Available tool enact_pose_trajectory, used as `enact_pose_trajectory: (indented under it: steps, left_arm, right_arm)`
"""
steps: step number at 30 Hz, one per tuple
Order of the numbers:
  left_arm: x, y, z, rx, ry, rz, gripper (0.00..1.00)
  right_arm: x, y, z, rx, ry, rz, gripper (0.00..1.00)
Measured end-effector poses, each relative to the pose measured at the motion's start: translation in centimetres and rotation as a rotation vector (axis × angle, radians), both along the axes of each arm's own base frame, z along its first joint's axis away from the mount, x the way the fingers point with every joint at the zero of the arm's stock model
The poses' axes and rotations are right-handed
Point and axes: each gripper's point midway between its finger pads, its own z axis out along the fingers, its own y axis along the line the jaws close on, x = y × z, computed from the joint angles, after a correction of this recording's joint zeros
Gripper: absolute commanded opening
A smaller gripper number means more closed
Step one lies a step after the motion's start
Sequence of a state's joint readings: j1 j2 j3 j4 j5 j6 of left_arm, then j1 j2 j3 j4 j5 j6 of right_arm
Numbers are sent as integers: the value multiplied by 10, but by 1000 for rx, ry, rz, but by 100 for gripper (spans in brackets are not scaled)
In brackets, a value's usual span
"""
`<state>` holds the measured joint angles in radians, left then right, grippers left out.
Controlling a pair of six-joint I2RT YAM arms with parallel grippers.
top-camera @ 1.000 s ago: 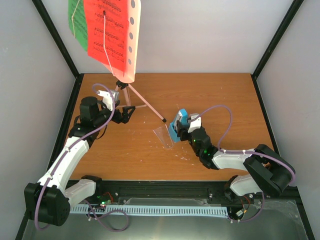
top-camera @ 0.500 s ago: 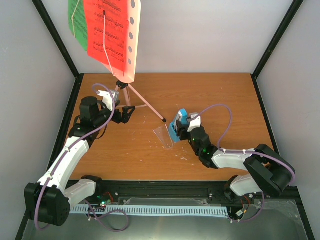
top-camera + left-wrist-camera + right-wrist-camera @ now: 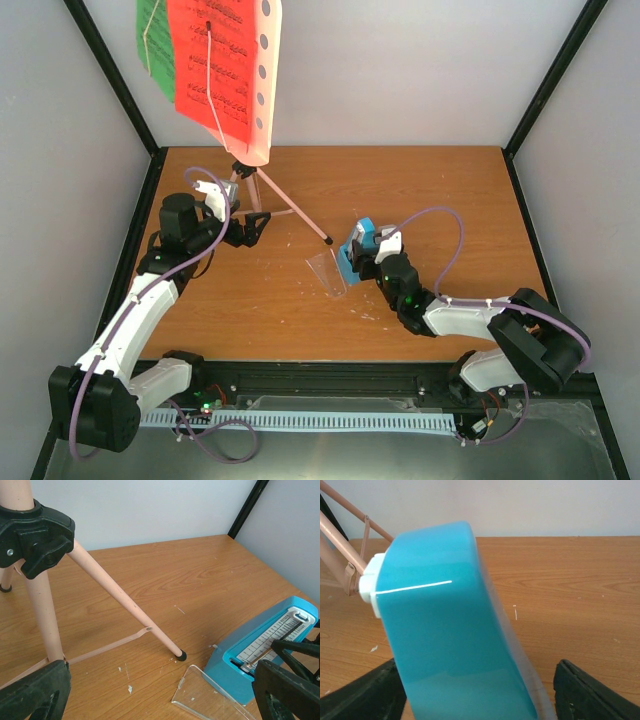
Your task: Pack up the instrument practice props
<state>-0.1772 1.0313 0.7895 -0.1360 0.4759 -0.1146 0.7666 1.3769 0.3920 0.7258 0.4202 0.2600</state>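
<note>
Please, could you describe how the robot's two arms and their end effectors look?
The left arm and the right arm each have white links and black cylindrical joints. A thin purple cable loops along each. The left end effector and the right end effector have two black fingers and a white housing. Small green lights glow on the right arm.
</note>
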Motion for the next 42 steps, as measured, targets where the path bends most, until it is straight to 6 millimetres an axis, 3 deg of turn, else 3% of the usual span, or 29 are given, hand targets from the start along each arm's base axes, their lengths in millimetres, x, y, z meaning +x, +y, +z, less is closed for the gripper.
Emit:
enact_pose_trajectory:
  steps: [6,11,17,21,24,28,32,35,38,42]
  left_arm:
    - [0,0,0,0,0,0,99]
    - [0,0,0,0,0,0,99]
    - [-2,-3,1,-7,1,-19,99]
    - [-10,-16,2,-21,1,-85,98]
    - [-22,-38,1,-24,3,-175,98]
    - [-37,-62,-2,-48,38,-266,97]
    - [-47,-79,4,-158,105,-307,98]
    - [-64,-102,8,-225,97,-372,99]
    - [-75,-128,-3,-221,105,-447,99]
    - [-66,-148,-37,-162,125,-506,99]
  right_arm:
    - [-3,0,6,22,-26,19,99]
    - [-16,-2,20,60,-83,66,100]
    - [-26,-4,67,127,-194,104,100]
    - [-36,-12,91,149,-235,116,100]
    - [-40,-18,100,133,-221,127,100]
    - [-44,-26,94,98,-162,128,100]
    - [-52,-34,71,80,-79,132,100]
    - [-58,-40,51,76,-30,126,100]
    - [-58,-46,38,71,6,114,100]
    - [-59,-48,41,93,6,117,100]
